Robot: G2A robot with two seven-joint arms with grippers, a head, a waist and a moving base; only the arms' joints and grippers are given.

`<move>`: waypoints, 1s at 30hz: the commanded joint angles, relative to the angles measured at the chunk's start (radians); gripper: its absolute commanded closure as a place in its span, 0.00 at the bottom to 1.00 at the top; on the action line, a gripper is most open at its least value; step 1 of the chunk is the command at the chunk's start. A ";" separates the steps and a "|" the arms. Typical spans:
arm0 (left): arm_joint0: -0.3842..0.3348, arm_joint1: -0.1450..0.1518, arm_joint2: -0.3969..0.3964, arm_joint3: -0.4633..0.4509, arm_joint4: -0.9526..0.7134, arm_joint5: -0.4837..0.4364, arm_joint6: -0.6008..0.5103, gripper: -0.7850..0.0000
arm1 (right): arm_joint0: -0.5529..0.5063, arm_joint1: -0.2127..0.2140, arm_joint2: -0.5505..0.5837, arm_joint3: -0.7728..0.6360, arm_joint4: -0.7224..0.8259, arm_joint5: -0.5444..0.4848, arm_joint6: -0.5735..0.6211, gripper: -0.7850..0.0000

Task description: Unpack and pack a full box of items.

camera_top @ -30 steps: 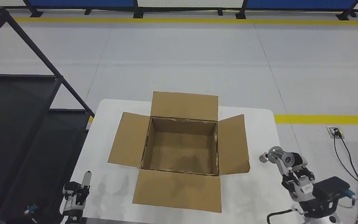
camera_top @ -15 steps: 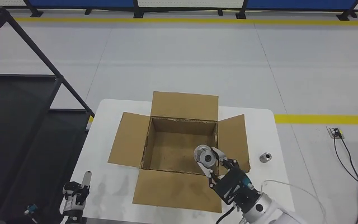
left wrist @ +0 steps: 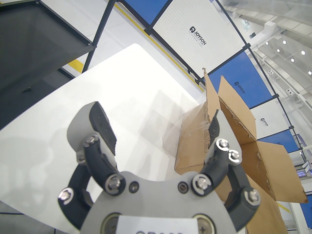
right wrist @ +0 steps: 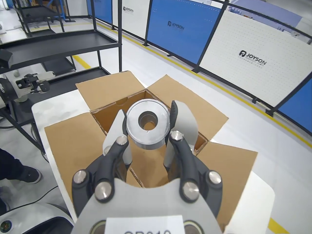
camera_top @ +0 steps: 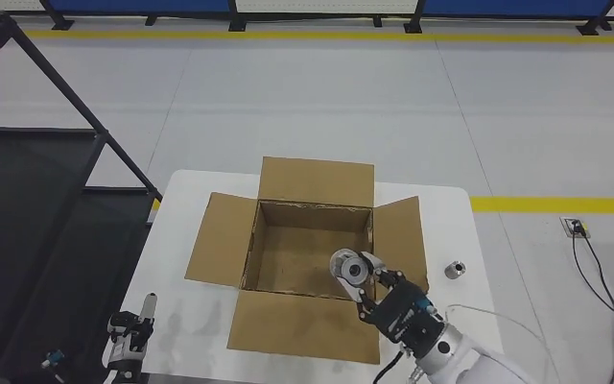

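Packing is looking like the step in hand. From the top view, the right gripper (camera_top: 365, 280) is holding a thick metal ring (camera_top: 347, 266) above the near right corner of the open cardboard box (camera_top: 317, 180), whose floor is showing bare. A smaller metal cylinder (camera_top: 455, 270) is sitting on the white tabletop (camera_top: 177, 288), beside the box's right flap and apart from it, probably waiting its turn. The left gripper (camera_top: 146, 305) is resting off the tabletop's near left corner, well apart from the box.

From the left wrist view, the left gripper (left wrist: 156, 115) is standing wide with nothing between its pads, facing the tabletop (left wrist: 121, 86) and the side of the box (left wrist: 234, 127).

From the right wrist view, the right gripper (right wrist: 148, 116) is clamping the ring (right wrist: 160, 115) by its outer wall, bore facing the camera, over the box (right wrist: 73, 142) opening. The next move is likely calling for a descent between the walls, clear of the near flap, and then a release low on the floor so the heavy ring is not dropping
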 commanded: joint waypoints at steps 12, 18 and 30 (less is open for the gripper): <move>0.000 0.000 0.000 0.000 0.000 0.000 0.000 0.00 | 0.761 -0.184 -0.510 0.563 0.133 0.186 0.477 1.00; 0.000 0.000 0.000 0.000 0.000 0.000 0.000 0.00 | 0.946 -0.287 -0.637 0.868 0.313 0.171 0.565 1.00; 0.000 0.000 0.000 0.000 0.000 0.000 0.000 0.00 | 1.051 -0.406 -0.717 1.217 0.473 0.113 0.598 0.00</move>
